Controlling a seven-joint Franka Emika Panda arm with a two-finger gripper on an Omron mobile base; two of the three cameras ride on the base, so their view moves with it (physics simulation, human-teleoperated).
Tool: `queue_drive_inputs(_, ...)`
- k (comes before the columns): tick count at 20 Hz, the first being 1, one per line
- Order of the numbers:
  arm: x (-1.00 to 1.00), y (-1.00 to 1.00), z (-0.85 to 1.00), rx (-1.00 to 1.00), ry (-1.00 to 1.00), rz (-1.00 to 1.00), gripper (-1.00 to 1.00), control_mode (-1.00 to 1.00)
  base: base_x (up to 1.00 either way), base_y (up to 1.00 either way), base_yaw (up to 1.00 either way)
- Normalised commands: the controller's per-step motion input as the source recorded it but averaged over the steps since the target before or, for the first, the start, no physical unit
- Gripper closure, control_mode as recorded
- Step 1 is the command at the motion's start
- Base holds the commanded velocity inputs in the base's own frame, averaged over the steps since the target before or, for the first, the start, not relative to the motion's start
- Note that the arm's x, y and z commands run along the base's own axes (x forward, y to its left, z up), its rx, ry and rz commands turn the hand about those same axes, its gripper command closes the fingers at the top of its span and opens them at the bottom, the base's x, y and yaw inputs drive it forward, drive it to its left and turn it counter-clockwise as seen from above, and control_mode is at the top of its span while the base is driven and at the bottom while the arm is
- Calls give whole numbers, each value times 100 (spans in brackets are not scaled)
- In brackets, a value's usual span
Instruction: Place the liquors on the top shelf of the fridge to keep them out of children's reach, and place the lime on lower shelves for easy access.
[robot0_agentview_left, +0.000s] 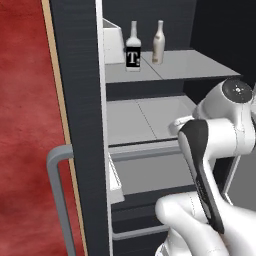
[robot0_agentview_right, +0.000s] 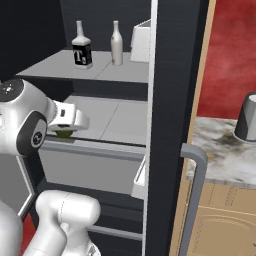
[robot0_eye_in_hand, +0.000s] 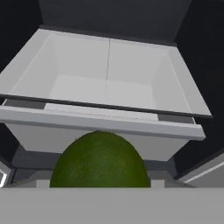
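Your fingers (robot0_agentview_right: 64, 131) grip the lime (robot0_eye_in_hand: 99, 160) just above the lower shelf's (robot0_agentview_right: 117, 120) front edge. Both liquors (robot0_agentview_left: 133, 52) stand on the top shelf (robot0_agentview_left: 185, 65), at 12 o'clock.

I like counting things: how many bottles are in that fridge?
2, both on the top shelf: a clear square bottle with a black "T" label and, beside it, a slim beige bottle. Others may be hidden behind the fridge door.
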Motion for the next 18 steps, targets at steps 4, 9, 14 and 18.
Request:
queue_drive_inputs(4, 42, 0, -40, 0, 0, 0, 100, -100, 0, 0, 0)
queue_drive_inputs(9, 41, 0, -33, 1, 0, 0, 100, -100, 0, 0, 0)
queue_drive_inputs(14, 40, -2, -23, 4, 0, 0, 100, -100, 0, 0, 0)
queue_drive_inputs(18, 43, 0, -9, 6, 0, 0, 100, -100, 0, 0, 0)
